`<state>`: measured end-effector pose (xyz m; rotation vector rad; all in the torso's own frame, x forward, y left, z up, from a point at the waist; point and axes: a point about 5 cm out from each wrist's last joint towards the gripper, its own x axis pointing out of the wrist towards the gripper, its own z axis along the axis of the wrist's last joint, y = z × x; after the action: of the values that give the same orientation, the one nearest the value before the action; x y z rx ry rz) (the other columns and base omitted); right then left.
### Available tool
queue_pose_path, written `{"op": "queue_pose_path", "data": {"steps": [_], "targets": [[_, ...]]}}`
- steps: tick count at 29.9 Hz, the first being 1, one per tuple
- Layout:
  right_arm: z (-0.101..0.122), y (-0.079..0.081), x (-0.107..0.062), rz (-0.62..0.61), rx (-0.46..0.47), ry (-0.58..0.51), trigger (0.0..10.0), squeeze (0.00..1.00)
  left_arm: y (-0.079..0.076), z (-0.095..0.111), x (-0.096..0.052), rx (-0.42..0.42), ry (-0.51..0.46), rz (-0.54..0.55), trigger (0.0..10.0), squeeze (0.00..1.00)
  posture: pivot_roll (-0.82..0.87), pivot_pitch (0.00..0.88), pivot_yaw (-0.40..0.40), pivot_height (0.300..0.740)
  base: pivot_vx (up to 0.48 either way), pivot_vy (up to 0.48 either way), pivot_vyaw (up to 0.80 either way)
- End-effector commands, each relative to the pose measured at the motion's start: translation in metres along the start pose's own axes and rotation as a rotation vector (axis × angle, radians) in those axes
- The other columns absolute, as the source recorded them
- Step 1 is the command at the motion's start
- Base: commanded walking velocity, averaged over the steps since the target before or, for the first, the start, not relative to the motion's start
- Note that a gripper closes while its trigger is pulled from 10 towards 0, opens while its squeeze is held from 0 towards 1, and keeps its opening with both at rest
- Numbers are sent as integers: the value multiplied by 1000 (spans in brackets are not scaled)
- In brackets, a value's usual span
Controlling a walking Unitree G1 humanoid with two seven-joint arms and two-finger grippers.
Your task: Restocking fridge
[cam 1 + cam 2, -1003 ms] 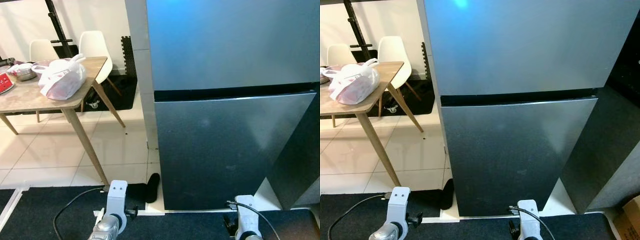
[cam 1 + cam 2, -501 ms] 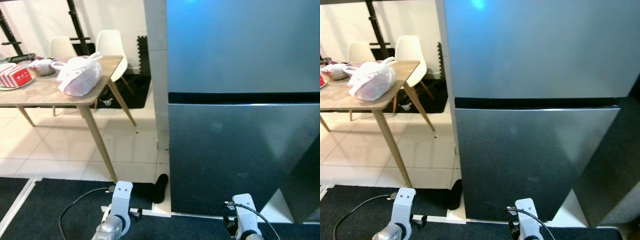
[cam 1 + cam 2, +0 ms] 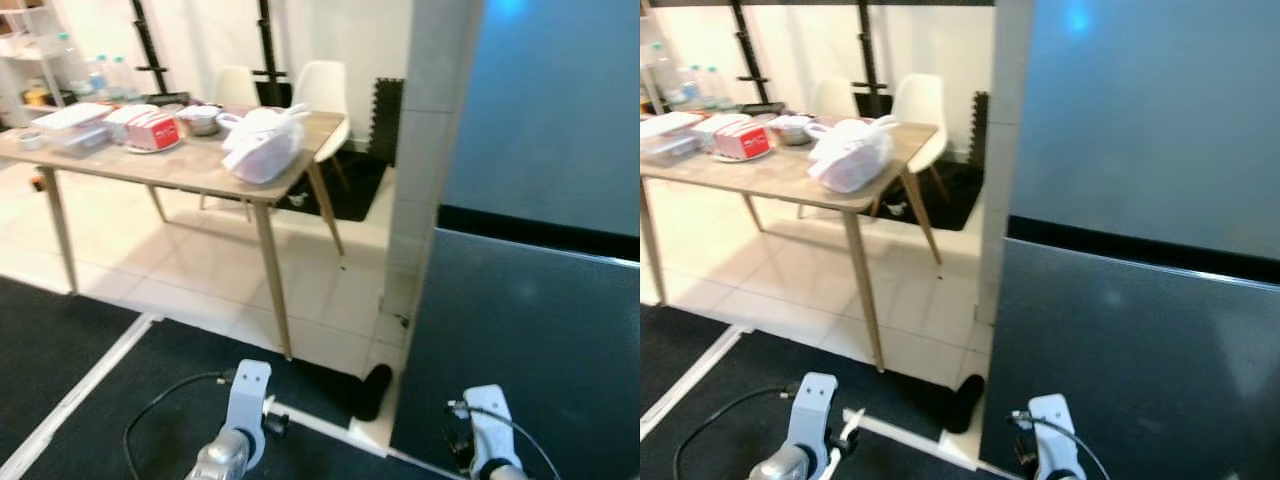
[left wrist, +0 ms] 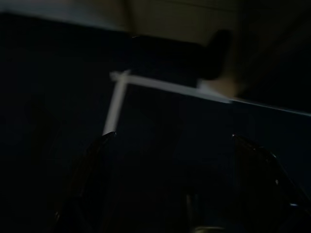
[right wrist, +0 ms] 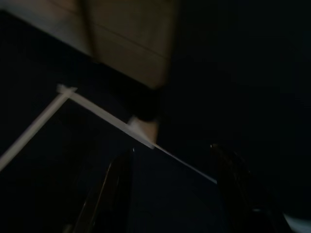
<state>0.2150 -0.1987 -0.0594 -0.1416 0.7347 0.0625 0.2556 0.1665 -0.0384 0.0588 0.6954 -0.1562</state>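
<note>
- Nearest to me, the left tool (image 4: 170,189) hangs low over the dark mat (image 3: 90,370); in its wrist view the 2 black fingers (image 4: 87,179) stand well apart with nothing between them, so I read it as spread and idle, kept down because there is nothing to carry yet.
- The right tool (image 5: 175,194) hangs the same way over the mat beside the white floor tape (image 5: 102,114); its 2 fingers are also apart and hold nothing.
- A dark shoe-like shape (image 3: 372,390) lies on the floor at the foot of the fridge (image 3: 530,330); I cannot tell what it is.
- The fridge stands close on my right with both doors shut, the black seam between upper and lower door unbroken, so restocking has not started at that end, as I judge it.
- Further off to my left, the wooden worktop (image 3: 190,170) carries the stock: a white plastic bag (image 3: 262,146) near its closest corner, with a red and white box (image 3: 152,130), a small bowl (image 3: 202,122) and clear containers (image 3: 70,125) beyond it.
- I judge the bag sits at that corner because it is the handiest to lift first.
- 2 white chairs (image 3: 322,92) stand behind the worktop by the wall.
</note>
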Motion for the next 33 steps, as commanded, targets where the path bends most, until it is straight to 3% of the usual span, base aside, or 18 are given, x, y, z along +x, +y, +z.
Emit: {"op": "queue_pose_path", "data": {"steps": [1,8,33], "targets": [[3,-1,1,1,-10,-10,10000,0,0,0,0,0,-4,2,10000,0,-56,0,17,740,0,0,800],[4,-1,1,2,-10,-13,10000,0,-7,4,1,-20,-30,-33,10000,0,-56,6,18,740,0,0,800],[9,-2,2,18,-17,-26,10000,0,-13,5,2,24,-33,-39,10000,0,-62,15,9,740,0,0,800]]}}
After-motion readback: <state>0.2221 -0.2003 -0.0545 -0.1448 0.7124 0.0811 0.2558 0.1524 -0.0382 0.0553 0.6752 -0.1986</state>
